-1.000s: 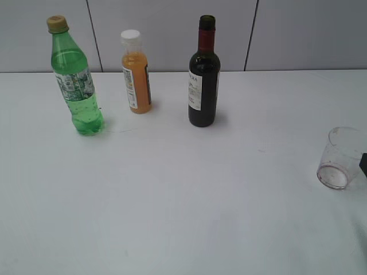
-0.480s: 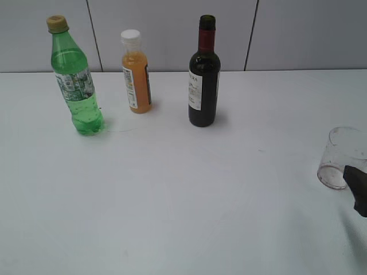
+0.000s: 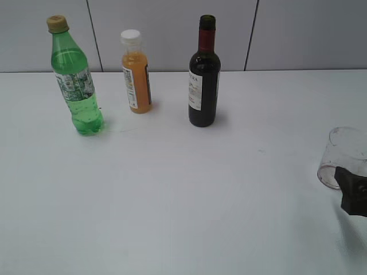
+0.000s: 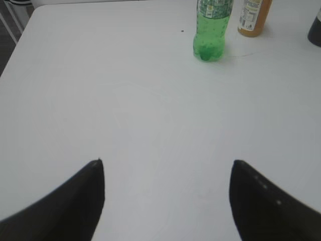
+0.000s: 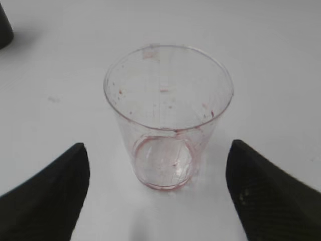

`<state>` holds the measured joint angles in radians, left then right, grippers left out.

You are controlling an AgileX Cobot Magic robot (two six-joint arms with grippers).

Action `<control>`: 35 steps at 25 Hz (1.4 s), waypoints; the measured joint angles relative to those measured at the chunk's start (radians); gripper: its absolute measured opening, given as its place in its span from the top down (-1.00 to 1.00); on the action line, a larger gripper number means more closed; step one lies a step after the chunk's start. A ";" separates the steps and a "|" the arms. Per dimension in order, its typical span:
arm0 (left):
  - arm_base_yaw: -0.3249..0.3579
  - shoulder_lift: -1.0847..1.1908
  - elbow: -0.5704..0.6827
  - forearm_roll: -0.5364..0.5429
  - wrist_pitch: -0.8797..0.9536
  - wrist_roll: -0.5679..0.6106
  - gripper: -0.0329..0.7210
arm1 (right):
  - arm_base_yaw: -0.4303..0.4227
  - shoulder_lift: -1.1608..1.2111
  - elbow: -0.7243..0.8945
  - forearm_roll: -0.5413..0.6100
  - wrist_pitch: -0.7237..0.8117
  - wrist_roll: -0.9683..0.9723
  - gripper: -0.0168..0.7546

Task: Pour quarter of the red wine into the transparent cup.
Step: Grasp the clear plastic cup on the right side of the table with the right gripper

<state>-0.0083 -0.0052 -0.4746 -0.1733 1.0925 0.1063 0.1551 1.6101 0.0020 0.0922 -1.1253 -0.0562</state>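
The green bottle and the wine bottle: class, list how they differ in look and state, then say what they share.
The green bottle is see-through green plastic; the wine bottle is dark, nearly opaque glass. The green bottle wears a tan cap; the wine bottle's mouth looks open above a red foil neck. The green bottle narrows at its waist; the wine bottle is straight-sided. Both stand upright on the white table, labelled and untouched by any claw.
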 joint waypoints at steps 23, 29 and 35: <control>0.000 0.000 0.000 0.000 0.000 0.000 -0.64 | 0.000 0.306 -0.037 -0.001 -0.081 0.013 -0.80; 0.000 0.000 0.000 0.000 0.000 0.000 -0.64 | 0.000 0.353 -0.078 -0.001 -0.082 0.019 -0.80; 0.000 0.000 0.000 0.000 0.000 0.000 -0.64 | 0.000 0.421 -0.120 -0.001 -0.129 0.029 -0.79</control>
<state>-0.0083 -0.0052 -0.4746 -0.1733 1.0925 0.1063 0.1551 2.0311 -0.1185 0.0917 -1.2541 -0.0274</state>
